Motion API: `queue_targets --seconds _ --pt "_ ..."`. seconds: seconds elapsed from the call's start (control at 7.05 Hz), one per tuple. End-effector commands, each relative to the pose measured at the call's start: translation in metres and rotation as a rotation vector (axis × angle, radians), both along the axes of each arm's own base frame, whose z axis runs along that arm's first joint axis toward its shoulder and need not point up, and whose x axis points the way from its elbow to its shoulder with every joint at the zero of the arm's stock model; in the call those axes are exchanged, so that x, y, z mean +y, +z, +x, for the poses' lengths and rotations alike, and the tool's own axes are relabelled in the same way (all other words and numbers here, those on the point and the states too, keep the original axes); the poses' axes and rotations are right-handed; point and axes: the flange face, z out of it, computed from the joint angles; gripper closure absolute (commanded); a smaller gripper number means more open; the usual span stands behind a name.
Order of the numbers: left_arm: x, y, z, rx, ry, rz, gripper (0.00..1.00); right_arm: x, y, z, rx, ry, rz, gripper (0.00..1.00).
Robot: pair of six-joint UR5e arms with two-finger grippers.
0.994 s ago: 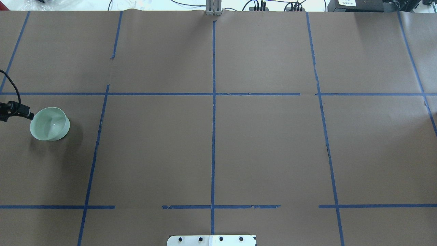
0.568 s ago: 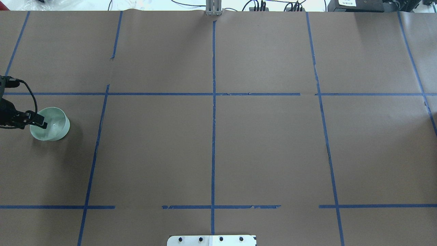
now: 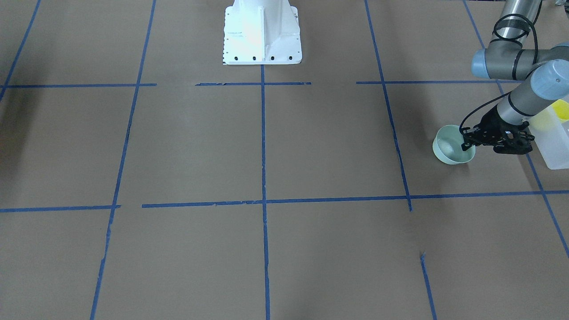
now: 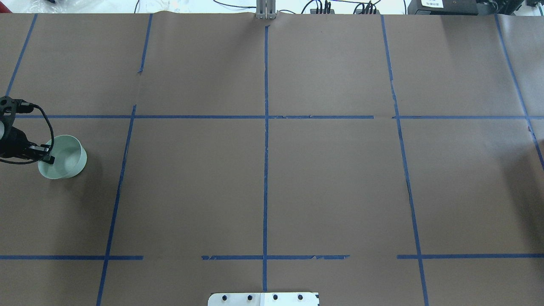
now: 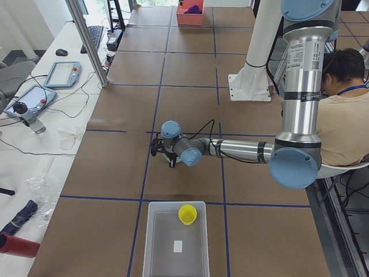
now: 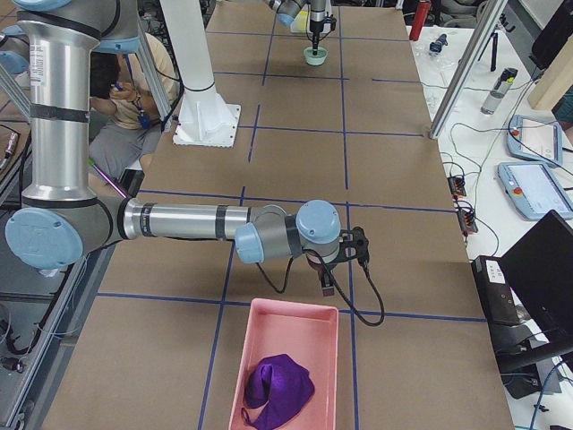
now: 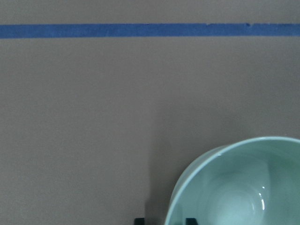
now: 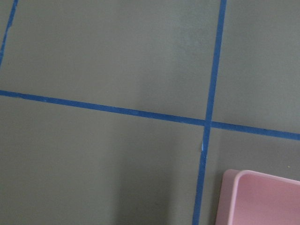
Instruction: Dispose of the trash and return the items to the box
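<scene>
**Rim of the bowl [image 4: 66,163] pinched by the left gripper [image 4: 47,155]**

Down at the left end of the table [image 4: 331,178], the pale green bowl sits upright on the brown paper. It is in the leftmost square marked by the blue tape lines [image 4: 265,127]. The left gripper has its two fingers nearly shut on the bowl's left-hand rim. From the wrist camera, one fingertip [image 7: 138,221] shows outside the wall and the other inside. The rim is pinched.

The box [image 5: 158,242] stands at the very end of the table, near the bowl but apart from it. The gripper's black body sits over the stretch between them. The yellow cup [image 5: 187,214] stands upright inside the box, close to the wall nearest the bowl. From the left-end camera the arm's wrist hides most of the bowl.

The right gripper [image 6: 328,285] is at the far right end, well apart from all this. It points down just short of a pink bin [image 6: 295,327] holding a purple cloth [image 6: 277,383]. It shows only from the side, so I cannot tell whether its fingers are parted.

The white robot base [image 3: 262,31] stands mid-table. A person [image 5: 349,115] sits behind it. A side bench along the far edge carries teach pendants [image 5: 62,74] and cables.
</scene>
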Motion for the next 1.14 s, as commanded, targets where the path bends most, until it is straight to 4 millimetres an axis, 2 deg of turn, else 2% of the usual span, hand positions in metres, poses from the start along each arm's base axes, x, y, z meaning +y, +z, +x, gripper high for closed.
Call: queue_targets --seconds 0.0,0.14,0.28,0.43,0.57,0.71,0.99 --pt "0.004 -0.052 -0.007 0.058 -0.01 0.068 1.0 -0.002 -0.043 -0.023 -0.029 0.022 -0.01 0.0" --pt "0.016 -0.068 -0.034 0.074 -0.037 0.096 1.0 0.0 -0.079 -0.048 -0.05 0.043 -0.038 0.0" --pt "0.017 -0.059 -0.082 0.079 -0.085 0.096 1.0 0.003 -0.092 -0.06 -0.065 0.054 -0.064 0.0" --pt "0.019 -0.045 -0.124 0.055 -0.072 0.17 1.0 0.003 -0.092 -0.072 -0.061 0.032 -0.065 0.0" --pt "0.034 -0.008 -0.184 -0.016 -0.049 0.264 1.0 0.004 -0.091 -0.088 -0.059 0.008 -0.076 0.0" --pt "0.037 0.029 -0.235 -0.083 -0.026 0.342 1.0 0.004 -0.093 -0.093 -0.065 0.011 -0.096 0.0" --pt "0.072 0.138 -0.336 -0.206 0.014 0.385 1.0 0.005 -0.092 -0.096 -0.065 0.008 -0.099 0.0"
